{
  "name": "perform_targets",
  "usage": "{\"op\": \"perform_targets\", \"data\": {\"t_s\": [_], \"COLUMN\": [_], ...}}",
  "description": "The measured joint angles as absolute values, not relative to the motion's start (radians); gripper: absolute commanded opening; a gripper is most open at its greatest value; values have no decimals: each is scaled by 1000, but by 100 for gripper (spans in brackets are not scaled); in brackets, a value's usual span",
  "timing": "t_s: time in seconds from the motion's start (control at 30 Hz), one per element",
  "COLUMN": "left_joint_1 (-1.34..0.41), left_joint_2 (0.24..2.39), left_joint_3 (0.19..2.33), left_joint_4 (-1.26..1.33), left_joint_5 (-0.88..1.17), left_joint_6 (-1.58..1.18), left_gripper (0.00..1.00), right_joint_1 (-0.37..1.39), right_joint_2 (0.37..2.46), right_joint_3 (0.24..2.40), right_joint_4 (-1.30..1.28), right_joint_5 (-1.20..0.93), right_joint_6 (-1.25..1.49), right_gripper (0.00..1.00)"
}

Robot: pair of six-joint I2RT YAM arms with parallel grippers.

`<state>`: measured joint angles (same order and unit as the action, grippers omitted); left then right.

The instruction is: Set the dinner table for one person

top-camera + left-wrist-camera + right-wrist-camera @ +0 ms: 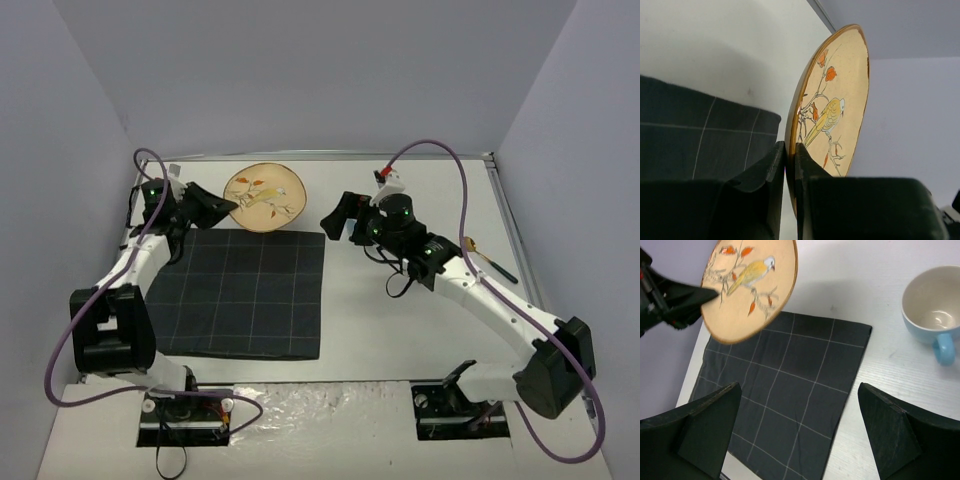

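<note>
Worktop (400,320): white, fills the floor of the enclosure, with both arms bolted at its near edge. A dark checked placemat (245,295) lies on its left half.

Plate (264,197): bird-patterned, held tilted over the far edge of the placemat toward the far-left corner of the worktop, and apparently off the surface. The left gripper (790,150) has its jaws pinching the plate by the rim only.

Right gripper (330,222): jaws spread wide and holding nothing, moving just off the placemat's far right corner and close to the plate. A blue cup (932,305) stands on the bare worktop right of the placemat. A utensil (490,258) lies near the right edge.

Risks, as judged:
- The narrow rim grip may let the plate pivot or slip, so it drops hard or lands half off the placemat.
- If the plate swings right, it could strike the moving right gripper.
- If the right arm reaches in early, it could knock the cup.
</note>
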<state>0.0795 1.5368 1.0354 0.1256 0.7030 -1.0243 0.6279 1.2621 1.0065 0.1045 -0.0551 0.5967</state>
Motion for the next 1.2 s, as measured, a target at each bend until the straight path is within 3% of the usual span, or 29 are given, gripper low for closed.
{"op": "perform_targets", "data": {"t_s": [0.5,0.8,0.93,1.07,1.2], "left_joint_1": [26,-24,-32,-32,-32], "left_joint_2": [1306,1298,1297,1297,1297], "left_joint_3": [931,918,918,918,918], "left_joint_4": [11,5,5,3,-4], "left_joint_5": [772,788,794,793,792], "left_joint_6": [-1007,-1014,-1016,-1016,-1010], "left_gripper": [0,0,0,0,0], "right_joint_1": [578,569,569,569,569], "right_joint_2": [1478,1547,1558,1559,1560], "right_joint_3": [1070,1072,1072,1072,1072], "right_joint_4": [222,331,358,377,387], "right_joint_5": [-222,-326,-357,-375,-382], "right_joint_6": [699,744,761,768,772], "right_gripper": [92,78,66,48,38]}}
